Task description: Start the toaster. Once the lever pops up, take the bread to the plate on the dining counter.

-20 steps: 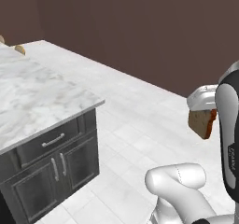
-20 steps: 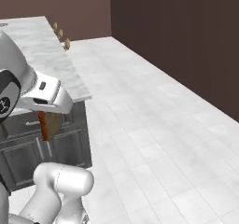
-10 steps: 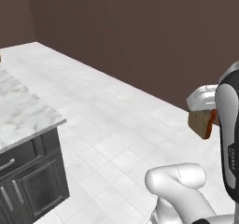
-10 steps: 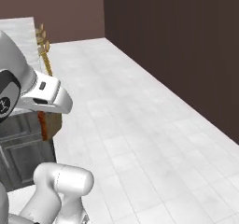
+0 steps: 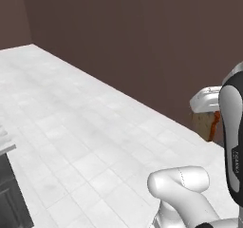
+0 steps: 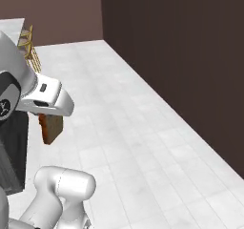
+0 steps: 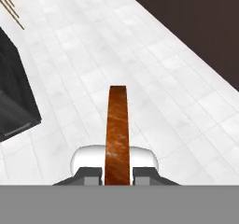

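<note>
One slice of bread [image 7: 116,134] is pinched between the pincer's [image 7: 116,174] two dark finger tips [image 7: 91,174], which press against its flat faces from either side; the jaws stand only as far apart as the slice is thick. In the hand view the slice shows edge-on, a narrow brown strip, its long axis running straight out from the pincer, away from the hand. In the right base view the same bread [image 6: 50,128] hangs below the white hand [image 6: 47,98], broad face showing, above the pale tiled floor [image 6: 143,142]. In the left base view the bread [image 5: 205,125] appears as a brown patch under the white hand, at the right, partly hidden by the arm's upper link. Nothing carries the slice but the pincer. One dark cabinet block [image 7: 14,97] stands on the floor at the left of the hand view. Yellow-framed stools stand far back at the upper left of the right base view. A dark brown wall [image 6: 181,51] runs along the tiled floor's far edge.
</note>
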